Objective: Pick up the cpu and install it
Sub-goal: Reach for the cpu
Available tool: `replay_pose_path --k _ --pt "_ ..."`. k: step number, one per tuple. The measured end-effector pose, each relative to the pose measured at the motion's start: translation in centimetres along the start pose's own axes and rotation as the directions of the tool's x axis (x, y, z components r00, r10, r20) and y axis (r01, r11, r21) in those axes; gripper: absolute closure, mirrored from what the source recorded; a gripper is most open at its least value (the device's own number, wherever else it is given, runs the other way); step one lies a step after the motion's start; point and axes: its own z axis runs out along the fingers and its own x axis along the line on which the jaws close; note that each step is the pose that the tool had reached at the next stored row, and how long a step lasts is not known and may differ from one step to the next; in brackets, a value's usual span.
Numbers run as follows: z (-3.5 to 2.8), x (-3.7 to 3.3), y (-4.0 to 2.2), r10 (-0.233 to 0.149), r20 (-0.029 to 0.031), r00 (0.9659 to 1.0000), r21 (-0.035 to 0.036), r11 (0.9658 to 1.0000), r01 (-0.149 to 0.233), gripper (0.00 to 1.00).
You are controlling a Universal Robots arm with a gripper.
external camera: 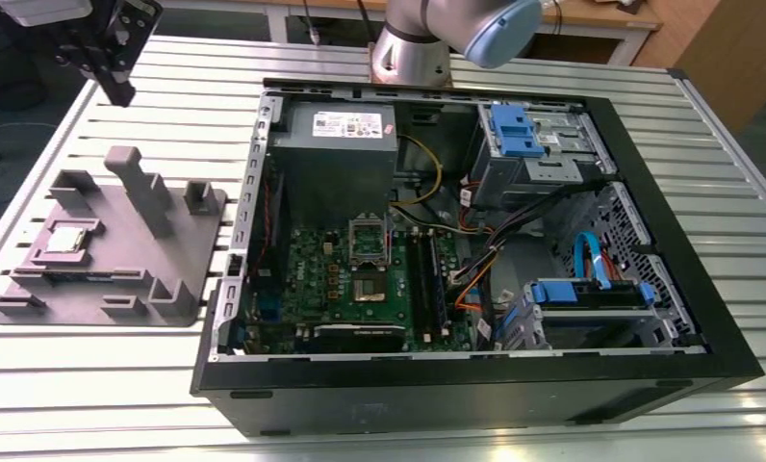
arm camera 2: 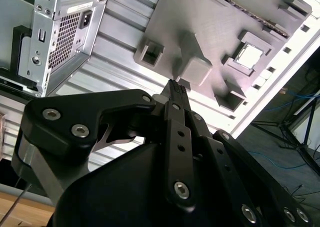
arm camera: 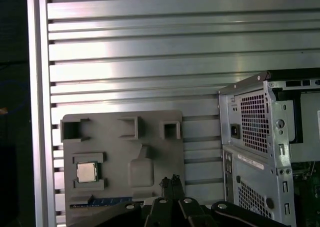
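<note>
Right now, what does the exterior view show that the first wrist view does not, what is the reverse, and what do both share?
The exterior view adds the motherboard, its socket frame swung open, and blue drive caddies. The first wrist view adds the perforated rear panel with a power inlet. Both share the computer case, the slatted table, the grey holder tray with the cpu seated in it, and the gripper, jaws closed and empty, clear of the tray.

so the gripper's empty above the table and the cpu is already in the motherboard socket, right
No: the cpu lies in the grey holder tray beside the computer case, not in the motherboard socket; the first wrist view shows it. The gripper is indeed empty above the table.
</note>
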Motion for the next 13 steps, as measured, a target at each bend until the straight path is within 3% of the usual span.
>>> replay_pose_path --k 13 --pt "0.07 0.83 -0.06 0.0 0.0001 1.0 -0.0001 1.0 0.0 0.89"
